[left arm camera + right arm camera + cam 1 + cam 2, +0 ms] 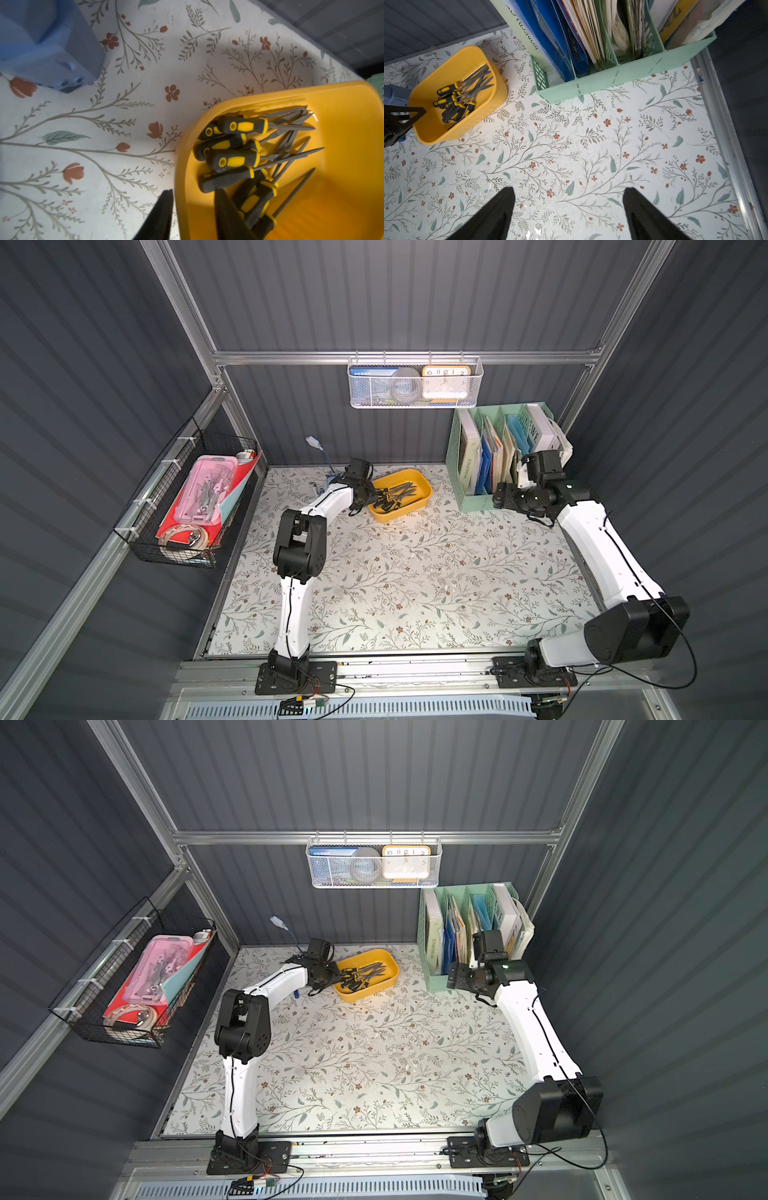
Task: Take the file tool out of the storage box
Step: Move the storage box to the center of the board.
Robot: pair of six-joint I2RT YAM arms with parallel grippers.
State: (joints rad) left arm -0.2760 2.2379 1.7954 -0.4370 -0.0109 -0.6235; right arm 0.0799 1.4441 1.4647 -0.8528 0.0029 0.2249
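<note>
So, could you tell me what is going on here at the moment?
The left gripper is at one end of the yellow storage box, one jaw inside beside the black-and-yellow files, one outside its wall; the jaws stand apart and no file is gripped yet. The right gripper hangs open over the table in front of the mint-green organizer, holding nothing.

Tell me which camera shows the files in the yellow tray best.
The left wrist view: the files lie close up in the storage box, handles and blades distinct. The right wrist view shows the whole pile, but smaller. In both top views they are only a small dark tangle.
</note>
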